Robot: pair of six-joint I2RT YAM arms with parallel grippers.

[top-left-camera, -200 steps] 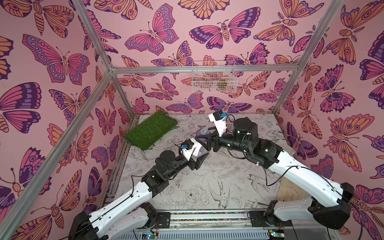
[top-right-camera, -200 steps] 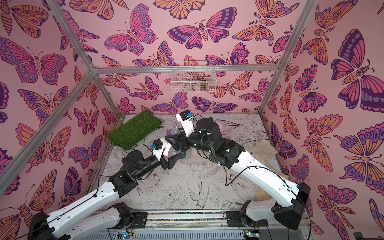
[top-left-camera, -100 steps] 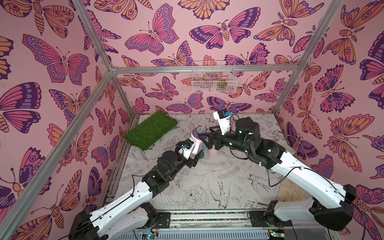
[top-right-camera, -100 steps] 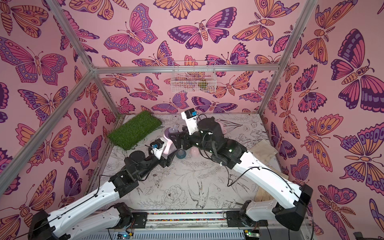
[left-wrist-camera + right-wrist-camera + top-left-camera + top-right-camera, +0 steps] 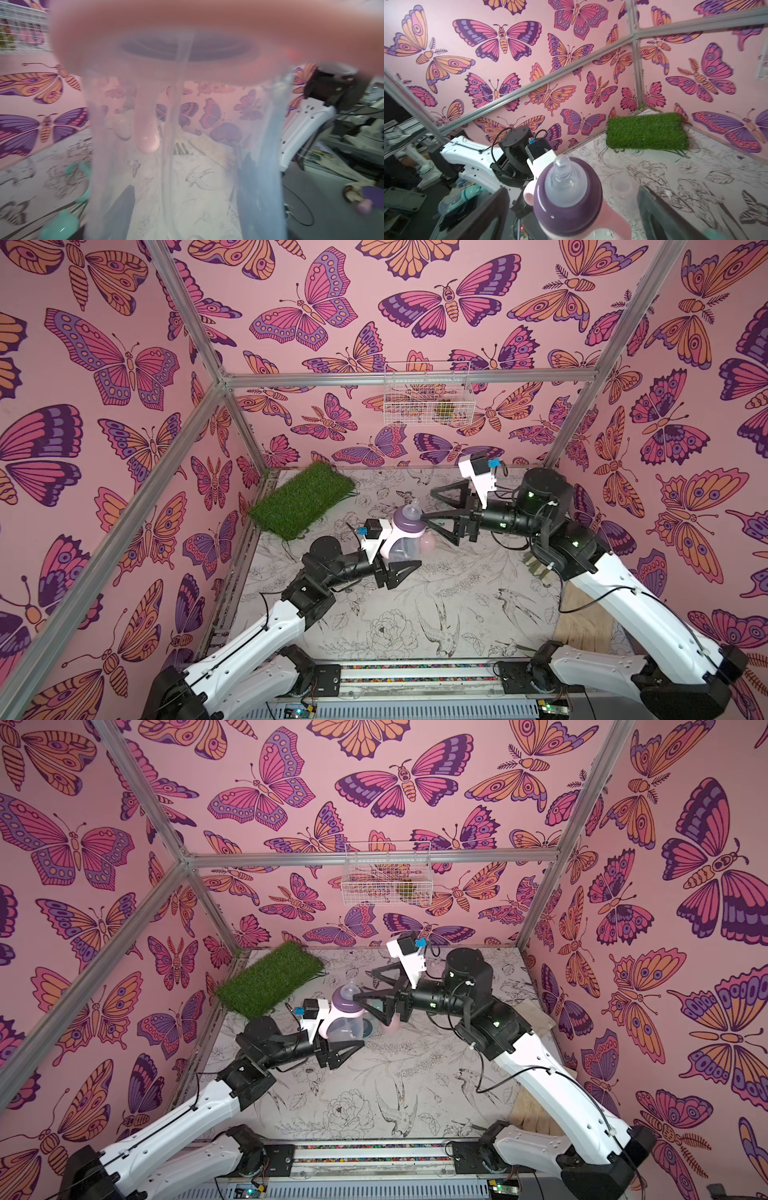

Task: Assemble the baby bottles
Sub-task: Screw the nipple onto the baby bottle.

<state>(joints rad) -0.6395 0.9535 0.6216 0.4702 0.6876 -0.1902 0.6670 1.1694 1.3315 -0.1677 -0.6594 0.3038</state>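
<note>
**Left claw (image 5: 406, 552) clamps the baby bottle (image 5: 405, 545); right claw (image 5: 428, 504) gapes at its top**

The left claw grips the clear body under the pink handled ring (image 5: 616, 220). It holds the bottle upright over the worktop (image 5: 415, 614), just off the grass mat's (image 5: 303, 499) near corner, which leaves the top free to work on. The right claw's jaws stand wide on either side of the purple collar (image 5: 566, 207), touching nothing. The collar looks seated and the nipple (image 5: 562, 172) is bare, so a cap seems to be the missing part.

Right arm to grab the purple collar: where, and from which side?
Across the round wall of the purple collar, below the nipple, level from the side of the right end effector. Left end effector holds the bottle nipple-up by its body; pink handles jut just beneath.
</note>
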